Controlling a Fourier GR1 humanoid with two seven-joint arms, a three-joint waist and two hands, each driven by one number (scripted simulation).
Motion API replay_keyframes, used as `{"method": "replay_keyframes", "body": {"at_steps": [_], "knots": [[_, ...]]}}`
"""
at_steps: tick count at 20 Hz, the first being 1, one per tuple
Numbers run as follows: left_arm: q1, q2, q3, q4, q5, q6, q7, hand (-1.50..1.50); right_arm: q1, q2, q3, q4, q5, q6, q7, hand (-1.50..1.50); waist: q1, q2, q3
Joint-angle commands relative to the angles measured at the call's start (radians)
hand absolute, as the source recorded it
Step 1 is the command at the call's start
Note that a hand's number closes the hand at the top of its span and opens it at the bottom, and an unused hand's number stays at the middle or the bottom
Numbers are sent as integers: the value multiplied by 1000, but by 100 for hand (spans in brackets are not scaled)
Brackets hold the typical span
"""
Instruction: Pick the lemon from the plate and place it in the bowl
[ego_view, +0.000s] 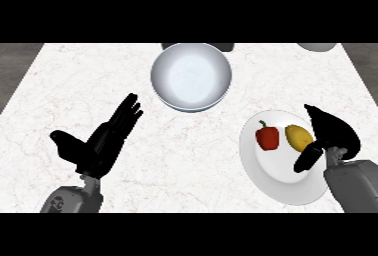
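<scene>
A yellow lemon (298, 137) lies on a white plate (277, 170) at the right of the counter, beside a red bell pepper (268, 138). My right hand (331, 134) hovers just to the right of the lemon, fingers curved and thumb pointing down-left below it, holding nothing. A pale grey-white bowl (191, 76) stands at the upper middle of the counter, with nothing in it. My left hand (103, 137) rests open at the lower left, fingers up.
The counter's top is white marble (88, 85). A dark object (224, 46) peeks out behind the bowl at the far edge. Part of a light round object (318, 47) shows at the top right.
</scene>
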Motion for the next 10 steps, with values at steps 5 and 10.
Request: {"method": "replay_keyframes", "body": {"at_steps": [5,10], "knots": [[0,-35,18,-29,-46,-14,55,0,-7,65,-16,135,122,-72,-102,-150,0,0,0],[1,-44,62,13,-52,-65,26,0,-9,78,-59,108,154,-35,-101,-150,-2,0,0]]}}
